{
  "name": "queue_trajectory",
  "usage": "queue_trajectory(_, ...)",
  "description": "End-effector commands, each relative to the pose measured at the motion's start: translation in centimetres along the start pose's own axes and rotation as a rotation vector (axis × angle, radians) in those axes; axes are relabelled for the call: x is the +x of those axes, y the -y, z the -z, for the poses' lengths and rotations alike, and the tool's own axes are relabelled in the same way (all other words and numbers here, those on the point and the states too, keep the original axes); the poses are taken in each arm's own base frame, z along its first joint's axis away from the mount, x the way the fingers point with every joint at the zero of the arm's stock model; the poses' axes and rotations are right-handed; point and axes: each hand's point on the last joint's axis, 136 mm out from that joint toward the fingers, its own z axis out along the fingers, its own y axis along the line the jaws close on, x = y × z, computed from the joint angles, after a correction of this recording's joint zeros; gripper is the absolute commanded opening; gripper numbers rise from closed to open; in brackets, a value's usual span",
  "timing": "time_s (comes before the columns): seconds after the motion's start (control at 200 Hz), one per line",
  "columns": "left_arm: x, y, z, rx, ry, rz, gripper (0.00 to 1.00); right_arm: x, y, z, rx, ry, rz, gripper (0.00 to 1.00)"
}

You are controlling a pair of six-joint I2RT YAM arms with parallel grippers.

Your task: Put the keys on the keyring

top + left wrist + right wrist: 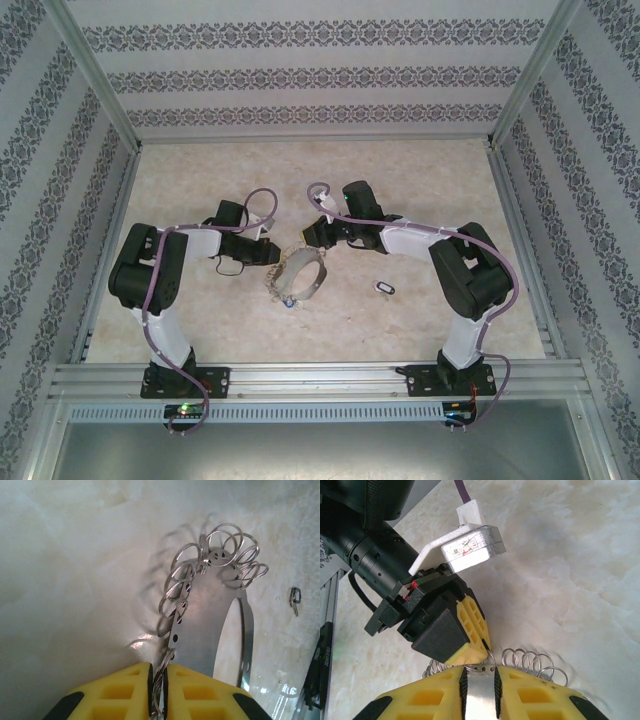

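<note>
Only the left claw pinches the keyring (pixel 300 272), probably to steady it for threading. Left claw (pixel 159 685) is clamped on its edge among the small rings. Right claw (pixel 480 690) is part open over the flat metal band. Both arms fold inward, elbows out, wrists meeting mid-desk. One loose key (pixel 384 288) lies on the desk (pixel 450 180), right of the keyring.
</note>
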Motion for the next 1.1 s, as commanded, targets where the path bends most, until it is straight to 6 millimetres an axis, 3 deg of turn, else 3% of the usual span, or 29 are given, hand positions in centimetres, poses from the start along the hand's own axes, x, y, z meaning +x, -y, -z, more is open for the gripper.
queue_trajectory(0.0,3.0,-0.7,-1.1,-0.042,-0.122,0.034,0.13,-1.0,-0.9,1.1,-0.03,0.031,0.037,0.23)
queue_trajectory(0.225,2.2,1.1,-0.9,0.036,-0.078,-0.032,0.0,-1.2,-1.2,1.3,-0.037,0.039,0.047,0.23)
queue_trajectory(0.41,2.2,2.3,-0.5,0.058,-0.056,-0.088,0.0,-1.3,-1.4,1.5,-0.033,0.043,0.055,0.23)
queue_trajectory(0.56,1.2,4.3,0.8,0.007,-0.005,-0.179,0.0,-1.3,-1.2,2.6,0.028,0.075,0.074,0.22)
queue_trajectory(0.674,0.4,6.6,2.1,-0.032,0.014,-0.26,0.0,-1.1,-1.8,4.5,0.082,0.145,0.187,0.22)
queue_trajectory(0.834,-0.7,9.0,3.8,-0.049,0.018,-0.317,0.0,0.6,-3.4,6.0,0.075,0.167,0.409,0.2)
queue_trajectory(0.939,-0.8,10.7,4.5,-0.032,0.002,-0.36,0.0,1.4,-4.6,5.9,0.006,0.138,0.489,0.22)
queue_trajectory(1.094,0.0,12.8,4.4,0.004,-0.031,-0.471,0.0,0.7,-5.9,5.1,-0.084,0.197,0.536,0.3)
